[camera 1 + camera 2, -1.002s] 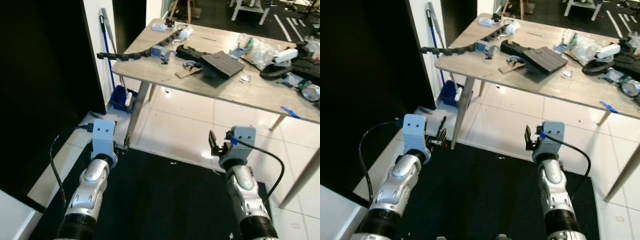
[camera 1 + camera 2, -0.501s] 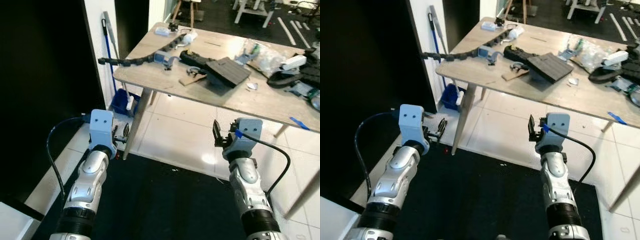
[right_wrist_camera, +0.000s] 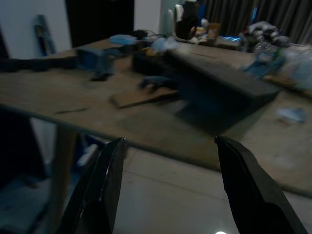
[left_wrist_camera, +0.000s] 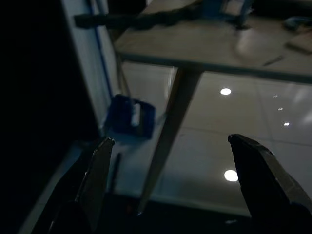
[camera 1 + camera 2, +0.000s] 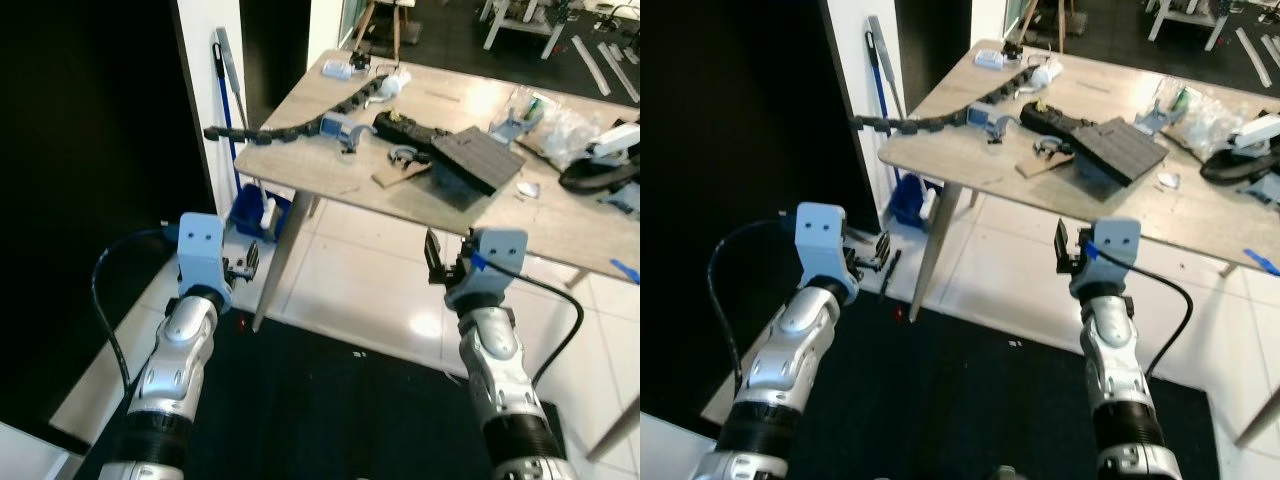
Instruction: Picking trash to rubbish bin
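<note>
Nearest, both arms reach forward above a black floor mat. The left gripper holds its fingers wide apart with nothing between them, and the right gripper likewise spreads its fingers wide and bare. Beyond the left fingers stand a wooden leg and a blue dustpan against the white wall. Ahead of the right fingers, the surface carries a black slatted block, a brown card scrap, a black cable chain and crumpled plastic wrapping farther off. I cannot tell which piece is the trash, nor where the bin is.
</note>
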### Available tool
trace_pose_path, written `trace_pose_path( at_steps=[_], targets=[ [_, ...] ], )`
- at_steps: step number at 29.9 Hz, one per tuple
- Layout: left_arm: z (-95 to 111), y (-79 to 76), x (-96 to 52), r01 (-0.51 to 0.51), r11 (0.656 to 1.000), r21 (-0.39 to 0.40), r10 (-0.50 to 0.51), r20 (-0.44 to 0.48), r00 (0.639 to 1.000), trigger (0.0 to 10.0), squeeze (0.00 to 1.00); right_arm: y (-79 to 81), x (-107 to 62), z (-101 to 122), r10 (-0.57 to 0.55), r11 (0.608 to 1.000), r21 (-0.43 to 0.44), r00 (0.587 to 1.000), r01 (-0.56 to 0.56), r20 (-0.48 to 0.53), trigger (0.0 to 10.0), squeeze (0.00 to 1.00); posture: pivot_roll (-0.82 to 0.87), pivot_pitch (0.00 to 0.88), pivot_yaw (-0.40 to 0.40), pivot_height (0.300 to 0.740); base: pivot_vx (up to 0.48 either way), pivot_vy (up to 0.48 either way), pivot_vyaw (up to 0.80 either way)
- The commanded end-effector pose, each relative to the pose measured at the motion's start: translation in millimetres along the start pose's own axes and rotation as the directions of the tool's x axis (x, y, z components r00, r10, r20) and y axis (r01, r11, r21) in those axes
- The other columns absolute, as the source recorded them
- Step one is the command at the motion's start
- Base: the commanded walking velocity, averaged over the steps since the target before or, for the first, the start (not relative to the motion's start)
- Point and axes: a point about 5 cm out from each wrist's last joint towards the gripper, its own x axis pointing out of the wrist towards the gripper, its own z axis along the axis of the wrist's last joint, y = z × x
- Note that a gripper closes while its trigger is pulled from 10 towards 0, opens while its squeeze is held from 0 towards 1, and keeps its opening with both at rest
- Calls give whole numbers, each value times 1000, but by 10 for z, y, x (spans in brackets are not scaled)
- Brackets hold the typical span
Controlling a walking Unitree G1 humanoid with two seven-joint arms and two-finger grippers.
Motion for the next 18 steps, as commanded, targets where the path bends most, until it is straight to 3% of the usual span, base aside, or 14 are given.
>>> trace_pose_path(
  at_steps=[1,18],
  targets=[
    [-12,8,-18,-3,1000,-6,3,-8,1000,10000,0,1,-4,17,-4,1000,6,1000,4,11,10000,0,-14,139,-31,740,289,0,0],
    [-23,10,-29,-4,1000,-7,4,-17,1000,10000,0,-18,12,14,-17,1000,10,1000,17,-7,10000,0,-12,143,-27,740,289,0,0]
  ],
)
